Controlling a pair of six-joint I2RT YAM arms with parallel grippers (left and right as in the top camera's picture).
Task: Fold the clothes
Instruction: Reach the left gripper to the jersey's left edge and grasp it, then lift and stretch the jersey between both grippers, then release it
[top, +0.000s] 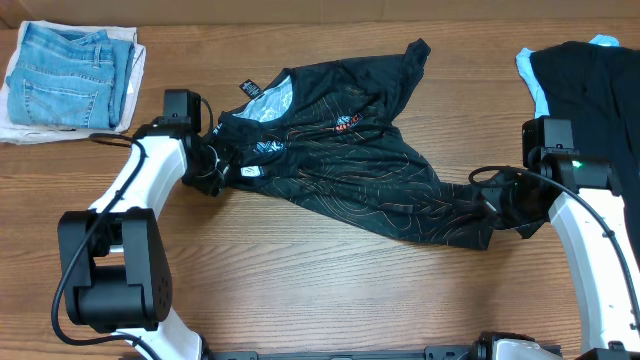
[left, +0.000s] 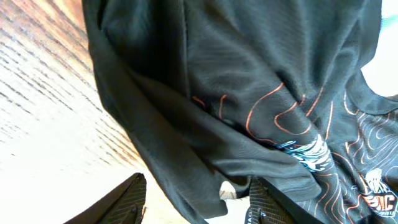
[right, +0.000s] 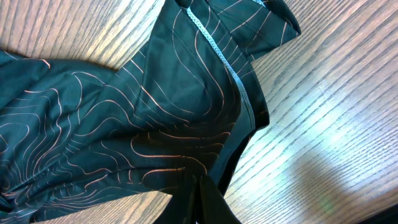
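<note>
Right of the jeans (top: 70, 75), the shirt (top: 340, 170) is lying crumpled. Your right gripper (right: 194, 186) is pinching its edge. Your left gripper (left: 196, 183) is straddling a fold with its jaws apart, so you are probably risking a grab of doubled layers.

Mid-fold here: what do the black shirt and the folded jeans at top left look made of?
The shirt looks like thin synthetic sports knit, matte with faint sheen; fine mesh weave shows close up. The jeans look like faded light-blue denim: stitched seams, pocket.
</note>
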